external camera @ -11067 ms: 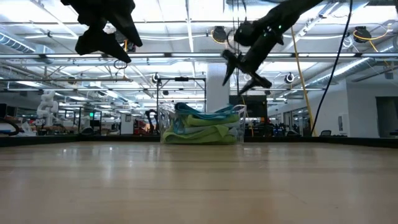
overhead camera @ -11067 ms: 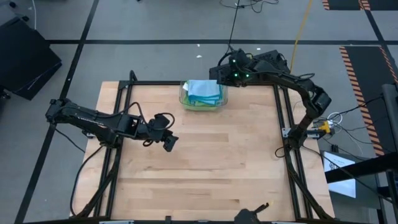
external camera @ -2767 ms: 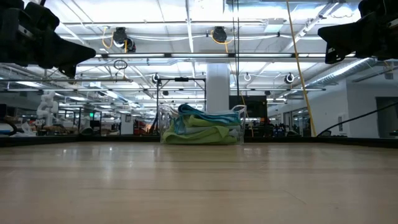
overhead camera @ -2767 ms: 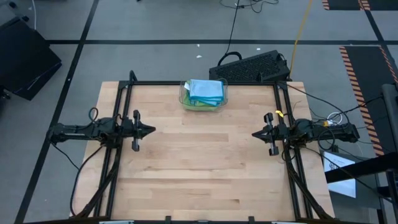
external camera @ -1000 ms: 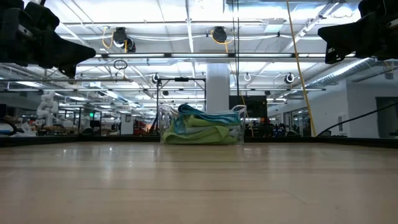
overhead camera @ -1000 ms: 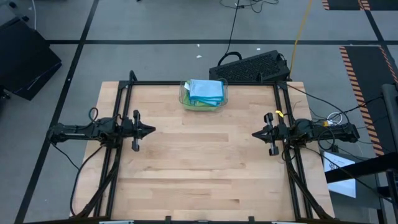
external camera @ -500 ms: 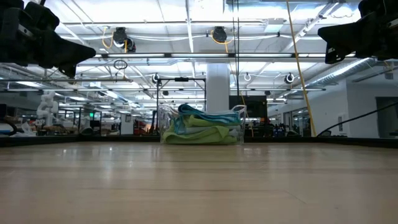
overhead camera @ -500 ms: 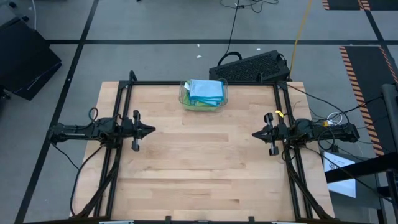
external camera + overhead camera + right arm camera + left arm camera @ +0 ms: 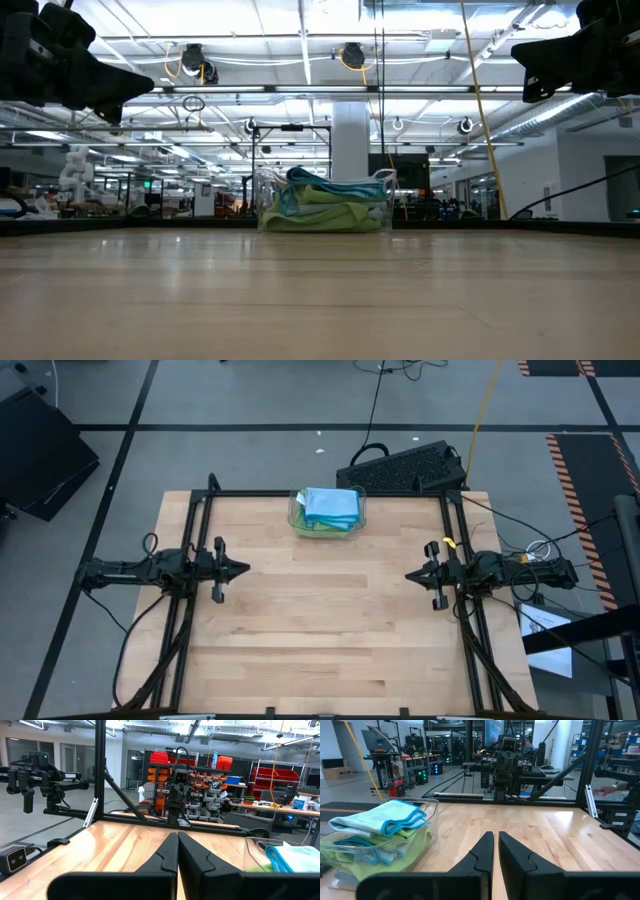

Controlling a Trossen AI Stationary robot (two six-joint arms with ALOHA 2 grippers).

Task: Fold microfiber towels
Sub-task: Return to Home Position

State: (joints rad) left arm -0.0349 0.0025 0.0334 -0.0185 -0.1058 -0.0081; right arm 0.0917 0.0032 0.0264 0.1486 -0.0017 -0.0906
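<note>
High view: stacked microfiber towels (image 9: 328,508) mostly hide each other inside bin (image 9: 293,517).

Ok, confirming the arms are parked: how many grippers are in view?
2. The left gripper sits over the table's left edge, the right gripper over its right edge, both shut and empty. None seems hidden.

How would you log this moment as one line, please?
towels: folded, stacked in bin at far edge of table | left gripper: shut, empty, parked left | right gripper: shut, empty, parked right

Overhead, table-level, opposed wrist views, all seemingly sharing the bin (image 9: 292,515)
</note>
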